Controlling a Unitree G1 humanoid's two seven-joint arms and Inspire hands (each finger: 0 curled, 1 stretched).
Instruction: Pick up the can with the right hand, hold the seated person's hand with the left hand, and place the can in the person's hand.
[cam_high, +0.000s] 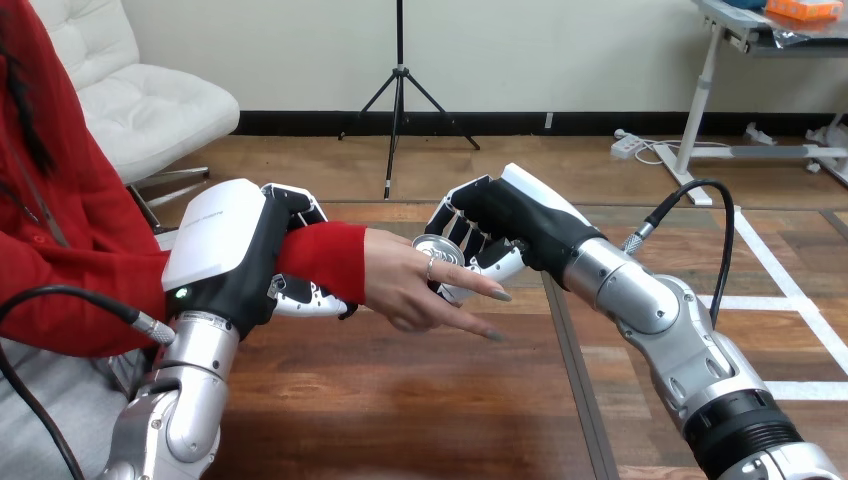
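My right hand (500, 220) is shut on a silver can (437, 247), holding it tilted above the table's middle, its top toward the person. The person's hand (420, 285) reaches in from the left in a red sleeve, back up, fingers pointing right and down. It covers the can's lower part and touches it; I cannot tell if it grips the can. My left hand (235, 255) is curled round the person's forearm (320, 255) near the wrist, with fingers over the sleeve's far side and the thumb under it.
The wooden table (400, 400) stretches below both hands, with a seam (570, 360) running front to back under my right forearm. The person sits at the left edge.
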